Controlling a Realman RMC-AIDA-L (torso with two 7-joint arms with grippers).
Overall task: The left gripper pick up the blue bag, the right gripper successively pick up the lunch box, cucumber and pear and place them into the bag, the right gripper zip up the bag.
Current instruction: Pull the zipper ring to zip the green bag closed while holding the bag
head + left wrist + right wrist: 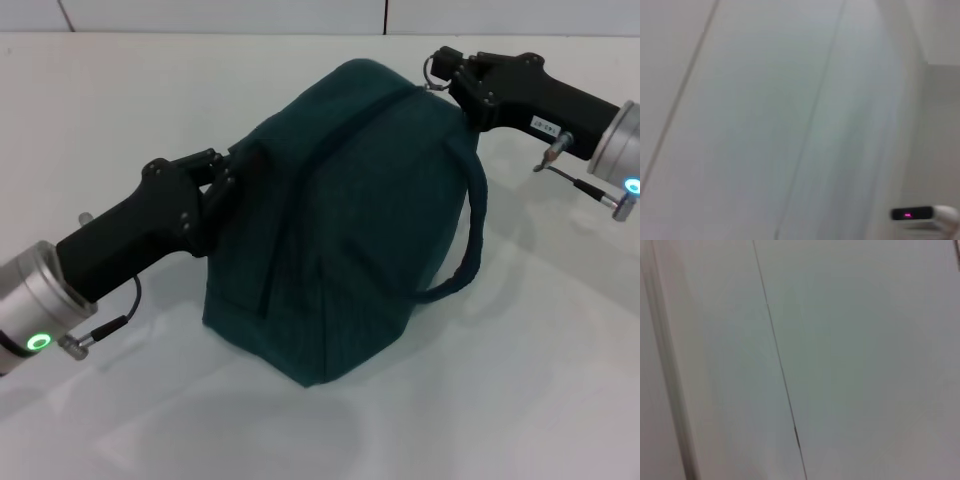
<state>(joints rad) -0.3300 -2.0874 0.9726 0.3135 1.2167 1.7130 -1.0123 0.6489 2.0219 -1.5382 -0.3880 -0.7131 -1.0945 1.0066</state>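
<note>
A plain white table (110,110) fills the head view, with a pale wall and its thin dark seams seen along the far edge. In the two wrist views only blurred pale surface crossed by thin lines is shown, plus a small white device with a pink light (920,215) in the left wrist view.

The blue bag (340,220), a large dark teal fabric tote, is stood near the middle of the table, leaning and closed, its zip line run along the top towards the far right end. One padded loop handle (470,220) is hung down its right side.

The left gripper (222,172), a black two-fingered claw on a silver wrist with a green light, is pressed against the bag's left flank, its fingers clenched on a fold of fabric there.

The right gripper (447,70), a black claw with a small white label, is held at the bag's far upper corner, pinched on the metal ring zip pull (436,66).
</note>
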